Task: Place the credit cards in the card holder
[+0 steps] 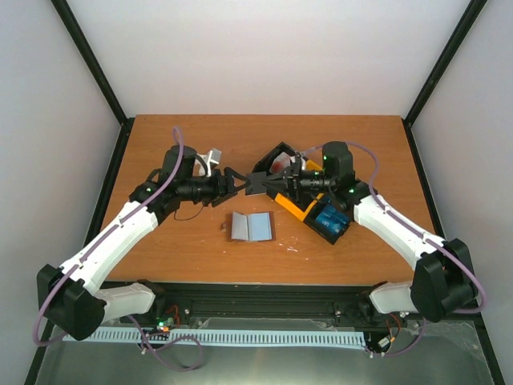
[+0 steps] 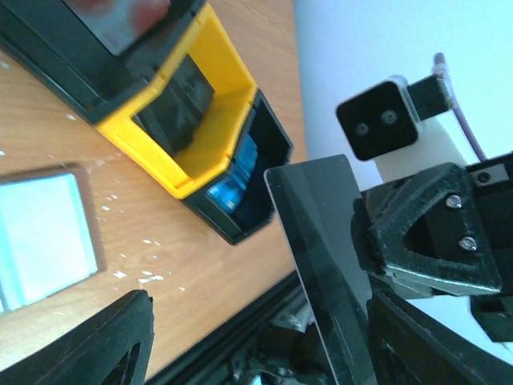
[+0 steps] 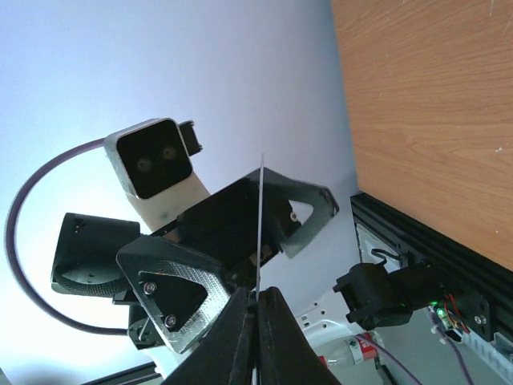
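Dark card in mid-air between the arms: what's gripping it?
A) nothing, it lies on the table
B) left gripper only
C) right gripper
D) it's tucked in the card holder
C: the right wrist view shows the dark card edge-on, pinched in the shut right gripper, while the left gripper has its fingers spread wide on either side of the card.

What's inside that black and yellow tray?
Blue cards sit in the tray's end compartment nearest the arms' bases. The far compartment holds something pale and reddish, too blurred to name. The right arm covers most of the yellow middle one.
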Robot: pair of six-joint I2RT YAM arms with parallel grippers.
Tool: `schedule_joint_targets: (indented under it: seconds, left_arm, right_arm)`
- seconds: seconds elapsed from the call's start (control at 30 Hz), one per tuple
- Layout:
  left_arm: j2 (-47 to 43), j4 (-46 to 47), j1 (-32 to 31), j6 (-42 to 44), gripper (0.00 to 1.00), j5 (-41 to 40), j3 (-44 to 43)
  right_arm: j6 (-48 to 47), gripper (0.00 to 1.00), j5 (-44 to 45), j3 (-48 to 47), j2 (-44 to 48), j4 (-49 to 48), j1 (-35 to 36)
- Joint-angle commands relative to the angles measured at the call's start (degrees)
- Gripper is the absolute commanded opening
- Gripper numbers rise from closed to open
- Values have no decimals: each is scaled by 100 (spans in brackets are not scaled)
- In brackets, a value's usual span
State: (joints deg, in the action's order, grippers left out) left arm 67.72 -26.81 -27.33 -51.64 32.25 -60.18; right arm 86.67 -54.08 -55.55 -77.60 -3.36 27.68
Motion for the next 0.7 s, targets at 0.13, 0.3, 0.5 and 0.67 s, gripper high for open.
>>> schedule_joint_targets:
  seconds: [0.13, 0.3, 0.5, 0.67]
  left_arm:
    - [-195, 2053, 70, -1575, 56, 1663, 610]
    - [-173, 2536, 71, -1902, 41, 2022, 904]
    - [-156, 2869, 70, -2056, 24, 2033, 1109]
    - [-66, 3072, 70, -2080, 18, 2038, 1163]
  right_arm:
    - [-118, 3, 188, 215, 418, 152, -17]
    - [-505, 3, 194, 264, 515, 446, -21]
    - [-796, 3, -12, 233, 518, 410, -9]
    - [-966, 3, -187, 311, 565, 455, -10]
